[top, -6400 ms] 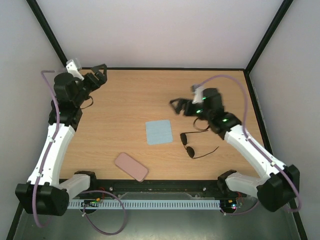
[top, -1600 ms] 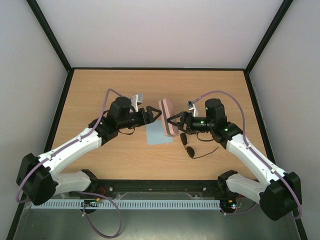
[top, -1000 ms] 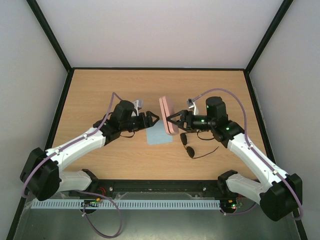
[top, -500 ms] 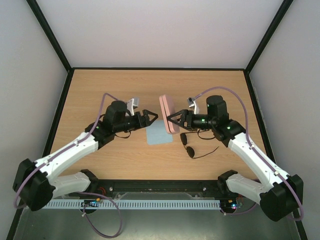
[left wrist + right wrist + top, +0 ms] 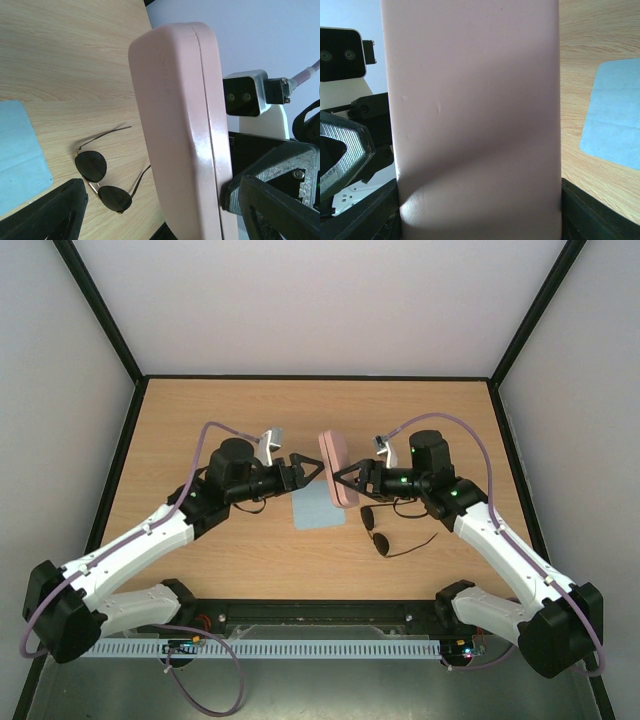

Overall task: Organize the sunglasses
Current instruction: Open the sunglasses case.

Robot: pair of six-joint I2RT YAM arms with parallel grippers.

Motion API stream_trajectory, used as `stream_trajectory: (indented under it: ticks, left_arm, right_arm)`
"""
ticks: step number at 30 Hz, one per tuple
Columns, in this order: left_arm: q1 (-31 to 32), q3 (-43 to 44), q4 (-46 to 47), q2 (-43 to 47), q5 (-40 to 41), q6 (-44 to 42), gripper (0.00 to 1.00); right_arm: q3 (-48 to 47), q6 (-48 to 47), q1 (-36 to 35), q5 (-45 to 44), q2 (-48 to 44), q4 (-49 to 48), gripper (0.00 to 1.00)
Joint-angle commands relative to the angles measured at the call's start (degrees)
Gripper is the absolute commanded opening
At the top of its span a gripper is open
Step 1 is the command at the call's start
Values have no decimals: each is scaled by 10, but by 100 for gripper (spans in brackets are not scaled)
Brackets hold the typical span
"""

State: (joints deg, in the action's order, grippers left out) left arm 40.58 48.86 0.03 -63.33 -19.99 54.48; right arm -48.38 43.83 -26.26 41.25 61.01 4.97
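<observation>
Leftmost, the left hand [image 5: 306, 472] is shown with its jaws spread wide. In its wrist view its fingers stand on either side of the pink oblong rounded case [image 5: 335, 468], and no contact can be made out. Just below it, the light blue square cloth [image 5: 320, 510] lies flat on the wooden desk [image 5: 200, 420]. The case is held upright above the desk, between the two hands. To its right, the small pair of sunglasses with thin dark wire frame and two dark rounded lenses [image 5: 374, 529] rests on the desk with its temple arms unfolded, near the cloth but apart from it and untouched by either hand. Rightmost, the right hand [image 5: 342, 482] is closed on the case, a finger pressed to each side.

The sunglasses are judged to be very light, so they may slide when nudged. The wire frame is likely springy and easily bent, and the lenses smooth and prone to scratching. A hold at the bridge or at a hinge corner is suggested, where the frame is probably stiffest. The lens faces and the middle of the temple arms are best avoided.
</observation>
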Motion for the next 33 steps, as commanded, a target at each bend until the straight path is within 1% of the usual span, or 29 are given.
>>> stream_trajectory:
  ticks: [1, 15, 28, 33]
  left_arm:
    - [12, 31, 9, -20, 9, -6, 86]
    - [25, 46, 6, -72, 31, -22, 84]
    - [22, 42, -23, -80, 65, -41, 81]
    - [8, 22, -29, -76, 67, -39, 80]
  right_arm:
    - [-9, -16, -1, 4, -4, 7, 62]
    - [-14, -25, -1, 8, -8, 15, 62]
    - [-36, -22, -1, 29, -16, 14, 59]
    - [-39, -17, -1, 37, -17, 9, 58]
